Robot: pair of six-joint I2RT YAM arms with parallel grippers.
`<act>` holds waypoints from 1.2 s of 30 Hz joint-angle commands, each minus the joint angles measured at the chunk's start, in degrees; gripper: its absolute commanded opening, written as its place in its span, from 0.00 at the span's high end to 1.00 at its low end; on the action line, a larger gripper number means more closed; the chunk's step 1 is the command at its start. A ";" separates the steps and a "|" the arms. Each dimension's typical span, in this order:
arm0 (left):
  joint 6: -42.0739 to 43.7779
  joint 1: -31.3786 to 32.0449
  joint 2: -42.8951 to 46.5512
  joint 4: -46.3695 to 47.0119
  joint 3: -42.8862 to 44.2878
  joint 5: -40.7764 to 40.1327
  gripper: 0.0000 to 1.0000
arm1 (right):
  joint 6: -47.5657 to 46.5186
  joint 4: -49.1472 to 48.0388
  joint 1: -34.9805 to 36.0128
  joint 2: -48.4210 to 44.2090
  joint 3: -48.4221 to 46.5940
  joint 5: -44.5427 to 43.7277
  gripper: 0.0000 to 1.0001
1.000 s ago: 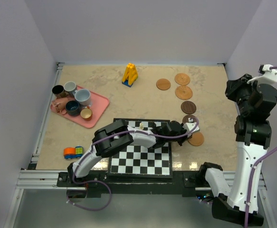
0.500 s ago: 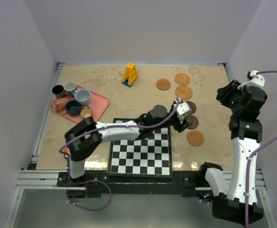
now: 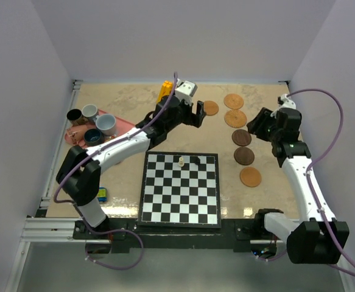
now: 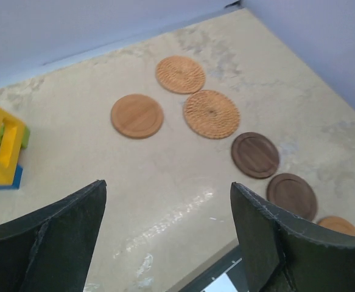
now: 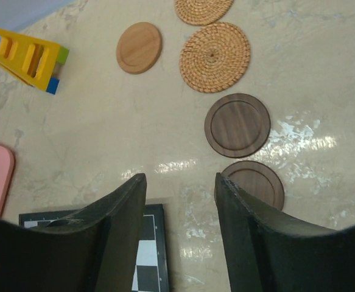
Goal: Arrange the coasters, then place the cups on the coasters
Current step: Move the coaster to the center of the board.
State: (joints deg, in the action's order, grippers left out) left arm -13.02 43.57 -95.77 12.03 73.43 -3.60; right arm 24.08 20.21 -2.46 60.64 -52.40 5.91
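Observation:
Six coasters lie at the right: a smooth tan one (image 3: 209, 107), two woven ones (image 3: 233, 101) (image 3: 235, 118), two dark ones (image 3: 242, 137) (image 3: 244, 156) and a tan one (image 3: 250, 177). The cups, among them a black (image 3: 74, 115), a grey (image 3: 89, 111), a pale blue-white (image 3: 106, 124) and a dark teal one (image 3: 93, 137), stand on the pink tray (image 3: 126, 126) at the left. My left gripper (image 3: 190, 118) (image 4: 168, 184) hangs open and empty just left of the smooth tan coaster (image 4: 137, 115). My right gripper (image 3: 259, 129) (image 5: 180, 176) hovers open and empty beside the dark coasters (image 5: 237, 125).
A yellow toy (image 3: 164, 92) stands at the back, partly behind my left arm. A chessboard (image 3: 180, 191) with two small pieces (image 3: 181, 161) lies at the front middle. A small toy car (image 3: 102, 193) sits front left. Walls close in the sides and back.
My left gripper has opened and swung from the lower dark coaster to the back middle. My right arm has come down over the coaster column, its jaws spreading.

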 commanded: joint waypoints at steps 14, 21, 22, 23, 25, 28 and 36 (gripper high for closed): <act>2.12 -5.07 -40.98 -20.38 43.45 0.17 0.02 | -5.97 -10.10 6.41 6.60 -3.41 -2.31 0.16; 0.89 -7.80 -48.54 -16.26 49.18 1.83 0.00 | -5.97 -11.50 6.33 4.49 -4.90 -1.87 0.13; 0.63 -7.97 -49.16 -15.21 49.79 2.71 0.00 | -5.88 -11.59 6.33 4.40 -5.16 -1.43 0.12; 0.36 -8.06 -50.04 -14.59 50.40 3.33 0.00 | -5.88 -11.59 6.33 4.31 -5.51 -1.17 0.12; -0.17 -8.06 -51.27 -13.01 51.72 5.25 0.00 | -5.97 -11.68 6.33 4.31 -5.96 -0.55 0.12; -1.04 -8.06 -53.20 -9.05 53.21 7.90 0.00 | -5.97 -12.12 6.33 4.57 -6.13 -0.38 0.12; -1.66 -8.06 -57.95 -6.14 57.61 5.71 0.12 | -6.93 -12.38 6.41 6.24 -5.52 0.50 0.12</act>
State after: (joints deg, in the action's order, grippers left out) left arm -13.89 35.42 -151.44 1.48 126.63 1.54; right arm 18.72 10.22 3.79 66.54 -56.42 5.17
